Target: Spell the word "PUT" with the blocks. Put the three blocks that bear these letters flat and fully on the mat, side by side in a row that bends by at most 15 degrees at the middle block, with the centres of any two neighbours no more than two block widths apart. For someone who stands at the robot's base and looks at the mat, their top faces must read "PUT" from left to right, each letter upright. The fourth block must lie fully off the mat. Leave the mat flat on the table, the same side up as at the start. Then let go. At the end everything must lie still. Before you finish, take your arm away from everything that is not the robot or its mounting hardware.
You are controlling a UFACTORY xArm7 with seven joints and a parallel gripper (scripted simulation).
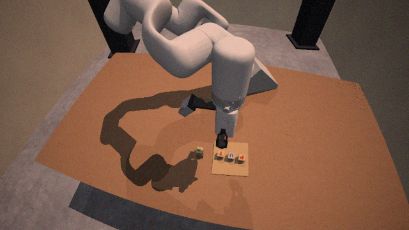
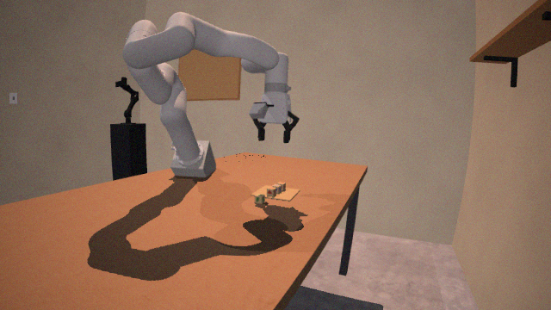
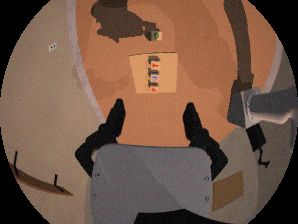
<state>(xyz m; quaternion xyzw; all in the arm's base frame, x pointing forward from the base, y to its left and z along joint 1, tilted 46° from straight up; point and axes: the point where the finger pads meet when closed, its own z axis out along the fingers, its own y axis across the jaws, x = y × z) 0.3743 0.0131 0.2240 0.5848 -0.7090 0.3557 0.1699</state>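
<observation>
Three letter blocks stand in a row on the tan mat [image 1: 230, 170] [image 2: 289, 196] [image 3: 170, 72]: a red T block [image 1: 220, 155] [image 2: 271, 191] [image 3: 154, 63], a blue U block [image 1: 231, 156] [image 2: 276, 189] [image 3: 154, 76] and a red P block [image 1: 241, 157] [image 2: 281, 186] [image 3: 154, 88]. A fourth block with a green letter [image 1: 199, 152] [image 2: 259, 199] [image 3: 157, 35] lies on the table just off the mat, beside the T block. My gripper [image 1: 221, 140] [image 2: 274, 139] [image 3: 155, 107] is open and empty. It hangs high above the table, straight above the mat.
The robot's base [image 1: 262, 80] [image 2: 194, 164] stands at the back of the brown table [image 1: 303, 128] [image 2: 86, 207]. The table's edge [image 2: 327, 228] runs well behind the mat in the exterior view. The arm's shadow falls beside the green-letter block.
</observation>
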